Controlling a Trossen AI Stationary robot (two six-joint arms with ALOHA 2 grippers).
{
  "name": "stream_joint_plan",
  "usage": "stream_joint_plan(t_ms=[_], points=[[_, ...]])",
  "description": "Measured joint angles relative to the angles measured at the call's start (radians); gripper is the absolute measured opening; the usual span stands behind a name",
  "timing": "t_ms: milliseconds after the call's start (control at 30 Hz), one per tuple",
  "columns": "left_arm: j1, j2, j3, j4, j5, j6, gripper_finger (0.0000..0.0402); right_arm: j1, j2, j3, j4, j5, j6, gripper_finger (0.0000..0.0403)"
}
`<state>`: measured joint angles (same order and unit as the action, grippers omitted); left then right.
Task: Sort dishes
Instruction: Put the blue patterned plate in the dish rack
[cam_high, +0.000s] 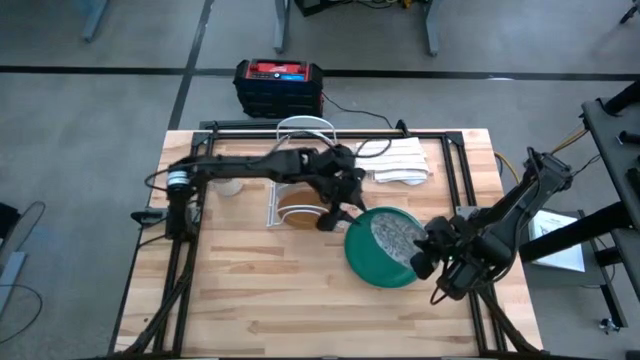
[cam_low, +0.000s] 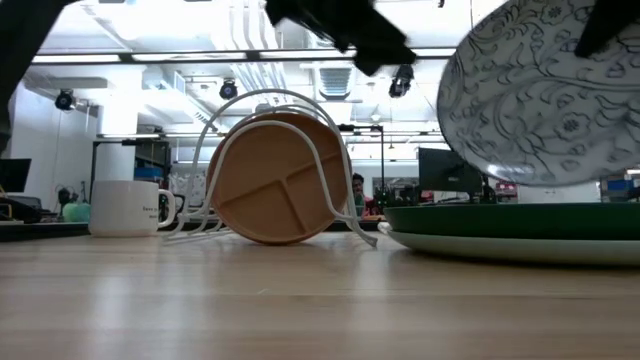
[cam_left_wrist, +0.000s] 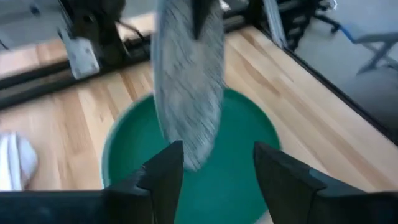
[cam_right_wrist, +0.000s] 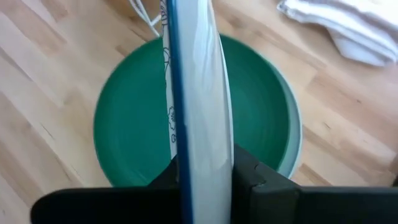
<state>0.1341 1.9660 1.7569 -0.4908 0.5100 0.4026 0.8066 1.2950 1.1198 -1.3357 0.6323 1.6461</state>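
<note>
A grey-speckled white plate (cam_high: 393, 238) hangs tilted above the dark green plate (cam_high: 368, 255), which lies flat on the table right of centre. My right gripper (cam_high: 425, 255) is shut on the speckled plate at its right side. My left gripper (cam_high: 333, 215) stands open just left of both plates. In the left wrist view the speckled plate (cam_left_wrist: 186, 81) shows beyond its spread fingers (cam_left_wrist: 166, 177), apart from them. A tan-brown plate (cam_low: 275, 180) stands on its rim, leaning in the white wire rack (cam_low: 300, 108). My right gripper pinches the speckled plate's rim (cam_right_wrist: 199, 146) between its two fingers, one on each face. The fingers come slanting down from the table's right side. The plate (cam_low: 545, 95) is tilted steeply and hangs clear of the green plate (cam_low: 510, 225) under it.
Folded white cloths (cam_high: 402, 162) lie at the far right. A white mug (cam_low: 125, 208) stands left of the rack. A black and red box (cam_high: 278, 85) sits beyond the table's far edge. Bare wood (cam_high: 270, 300) spans the table's near half.
</note>
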Motion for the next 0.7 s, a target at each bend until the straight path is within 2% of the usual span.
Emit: stream_joint_plan(t_ms=[100,233,400,567,700], points=[[0.018,-0.074,-0.004,-0.115,-0.005,0.031,0.0183,-0.002,-0.030,0.000,0.003,0.055,-0.041,0.0023],[0.035,-0.177,-0.010,-0.197,0.034,0.062,0.0169,-0.023,-0.064,0.000,0.005,0.159,-0.096,0.0023],[0.039,-0.310,-0.012,-0.259,0.051,0.092,0.0155,-0.078,-0.133,0.001,0.020,0.255,-0.243,0.0023],[0.040,-0.448,-0.012,-0.287,0.046,0.098,0.0154,-0.180,-0.208,0.001,0.172,0.302,-0.568,0.0023],[0.041,-0.551,-0.012,-0.306,-0.048,0.113,0.0154,-0.284,-0.247,-0.012,0.414,0.295,-0.937,0.0023]])
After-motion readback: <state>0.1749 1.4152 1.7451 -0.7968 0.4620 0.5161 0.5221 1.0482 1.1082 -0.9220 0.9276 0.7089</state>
